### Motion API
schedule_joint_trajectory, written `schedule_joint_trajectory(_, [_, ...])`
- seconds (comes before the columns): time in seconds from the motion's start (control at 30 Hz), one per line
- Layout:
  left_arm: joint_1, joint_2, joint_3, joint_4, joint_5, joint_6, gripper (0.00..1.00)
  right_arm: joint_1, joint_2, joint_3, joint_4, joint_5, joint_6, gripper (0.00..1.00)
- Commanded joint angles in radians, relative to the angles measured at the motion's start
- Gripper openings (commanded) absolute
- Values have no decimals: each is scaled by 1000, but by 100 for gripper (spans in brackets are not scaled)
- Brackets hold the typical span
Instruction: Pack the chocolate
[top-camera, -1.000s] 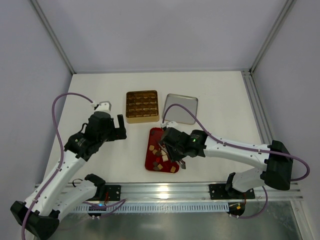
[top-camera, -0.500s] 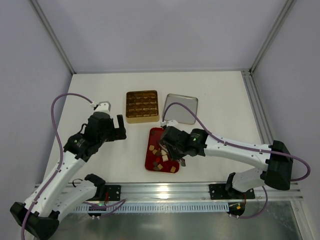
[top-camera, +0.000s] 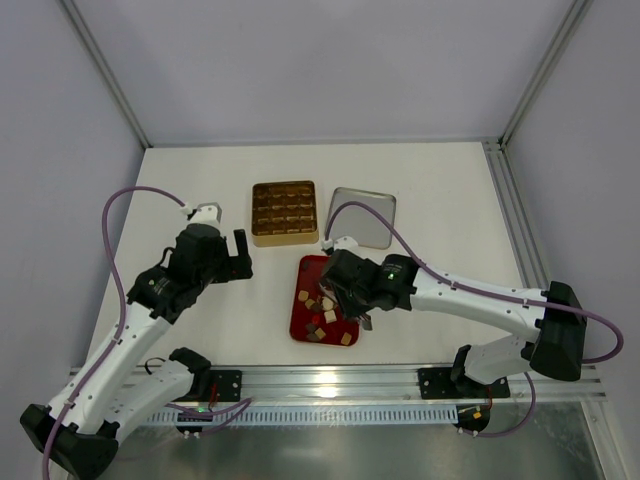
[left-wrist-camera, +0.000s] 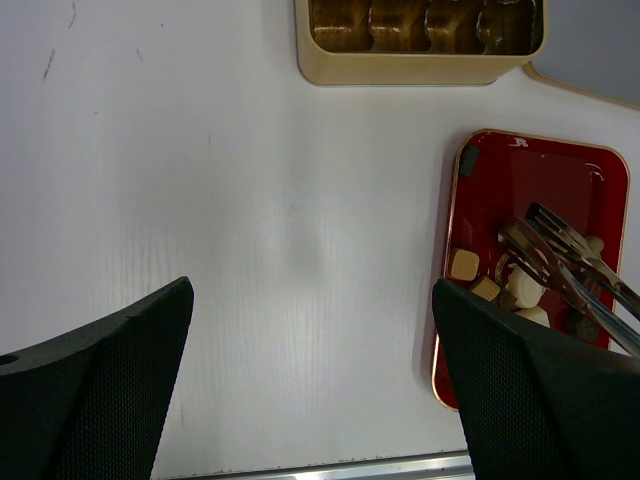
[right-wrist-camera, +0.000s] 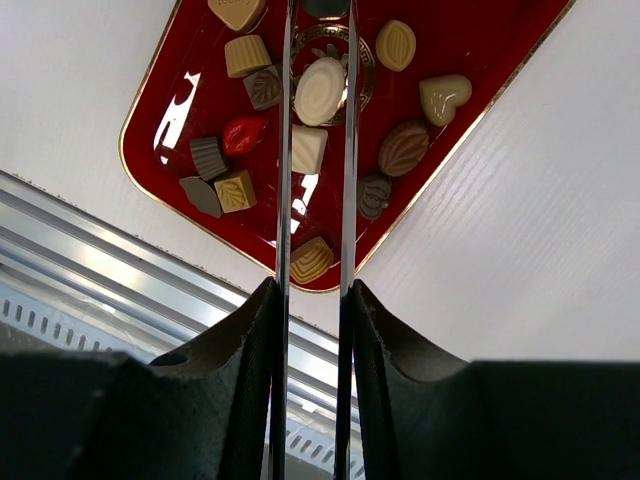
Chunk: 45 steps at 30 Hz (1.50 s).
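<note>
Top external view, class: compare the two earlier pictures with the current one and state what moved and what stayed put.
The right gripper edged slightly up the red tray toward its far end, staying low over the chocolate; nothing was visibly picked up or released. The left gripper, the gold box and the silver lid kept their places.

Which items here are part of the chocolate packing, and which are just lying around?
In the job:
chocolate, loose pieces
red tray holding them
gold box, gridded compartments
right gripper with tongs, over the tray

Lying about:
silver lid, beside the box
left gripper, open over bare table
</note>
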Motion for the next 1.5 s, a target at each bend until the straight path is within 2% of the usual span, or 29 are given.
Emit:
schedule_joint_trajectory(0.0, [8, -14, 0, 18, -4, 11, 100, 6, -40, 61, -10, 29, -12, 34])
schedule_joint_trajectory(0.3, [8, -17, -2, 18, -6, 8, 100, -16, -28, 136, -30, 31, -50, 34])
schedule_joint_trajectory(0.5, [8, -18, 1, 16, 3, 4, 100, -74, 21, 262, -7, 28, -115, 34])
schedule_joint_trajectory(0.73, [8, -17, 12, 13, 14, 5, 100, -172, 162, 429, 87, 8, -182, 34])
schedule_joint_trajectory(1.0, [8, -43, 7, -5, 0, 11, 100, -281, 401, 670, 164, -49, -222, 34])
schedule_joint_trajectory(1.2, [10, -48, -2, 2, -1, 10, 100, -295, 599, 862, 155, -46, -233, 34])
schedule_joint_trajectory(1.47, [10, -46, -8, 8, -1, 13, 100, -301, 753, 1006, 127, -46, -207, 34])
